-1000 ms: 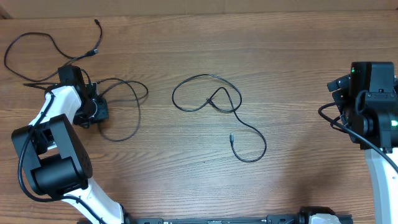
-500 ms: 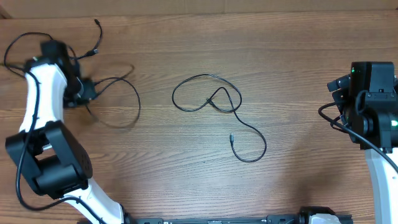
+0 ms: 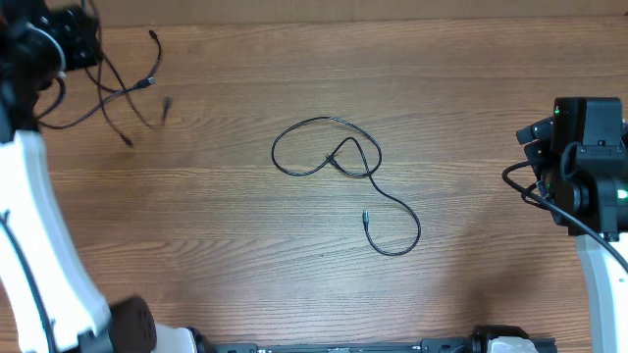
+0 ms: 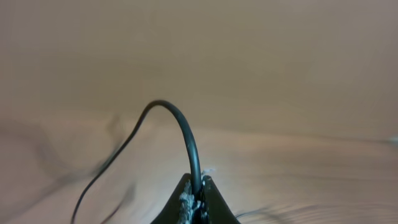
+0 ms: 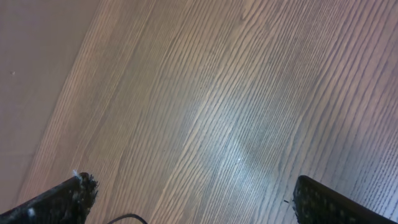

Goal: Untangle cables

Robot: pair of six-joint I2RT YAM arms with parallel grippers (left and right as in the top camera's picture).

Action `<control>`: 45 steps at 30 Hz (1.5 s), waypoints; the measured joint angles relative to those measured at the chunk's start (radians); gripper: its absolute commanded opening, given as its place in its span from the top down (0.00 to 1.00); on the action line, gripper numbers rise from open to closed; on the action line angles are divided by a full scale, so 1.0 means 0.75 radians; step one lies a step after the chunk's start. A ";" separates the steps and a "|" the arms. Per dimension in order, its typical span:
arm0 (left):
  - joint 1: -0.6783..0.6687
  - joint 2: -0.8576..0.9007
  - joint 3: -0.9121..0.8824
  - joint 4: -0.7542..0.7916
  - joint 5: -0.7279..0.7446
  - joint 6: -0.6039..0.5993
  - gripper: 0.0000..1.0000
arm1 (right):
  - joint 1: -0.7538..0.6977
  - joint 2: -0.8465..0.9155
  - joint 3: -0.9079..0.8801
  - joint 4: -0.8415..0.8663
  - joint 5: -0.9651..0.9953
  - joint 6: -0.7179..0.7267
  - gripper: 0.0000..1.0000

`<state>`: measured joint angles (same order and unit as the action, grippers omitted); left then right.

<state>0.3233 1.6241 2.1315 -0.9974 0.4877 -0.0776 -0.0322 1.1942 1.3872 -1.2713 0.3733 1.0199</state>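
Your left hand [image 4: 198, 198] pinches one black cable [image 4: 191, 143], raised at the far-left corner and seemingly free. The looped cable [image 3: 329, 157] lies on the middle of the bench [image 3: 471, 98], well apart, and your right hand [image 5: 193, 199] is wide and empty. Next, lay yours down separately

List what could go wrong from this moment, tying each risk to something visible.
1. The left gripper pinches the held cable only at its fingertips, so it may slip out.
2. Its loose strands hang crossed over one another; pulling could tighten the tangle rather than free it.
3. The centre cable crosses itself, and the open right gripper is nowhere near, so nothing would anchor it if dragged.
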 measured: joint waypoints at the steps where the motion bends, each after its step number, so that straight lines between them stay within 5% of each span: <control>1: 0.000 -0.032 0.010 0.036 0.079 -0.003 0.96 | 0.001 0.000 0.000 0.000 0.000 0.000 0.00; 8: -0.044 -0.146 0.030 0.214 0.515 -0.055 0.95 | 0.000 0.000 0.000 -0.001 0.000 0.001 0.00; 18: -0.062 -0.113 0.029 0.056 0.602 -0.270 0.95 | 0.000 0.000 0.000 0.000 0.001 0.000 0.00; 33: 0.098 0.036 0.028 -0.460 0.112 -0.396 0.96 | 0.000 0.000 0.000 0.000 0.001 0.001 0.00; 45: 0.393 0.354 0.026 -0.476 -0.072 -0.419 0.96 | 0.000 0.000 0.000 -0.001 0.000 0.000 0.00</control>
<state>0.6182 1.8896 2.1513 -1.3540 0.4339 -0.3916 -0.0322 1.1942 1.3872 -1.2716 0.3733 1.0199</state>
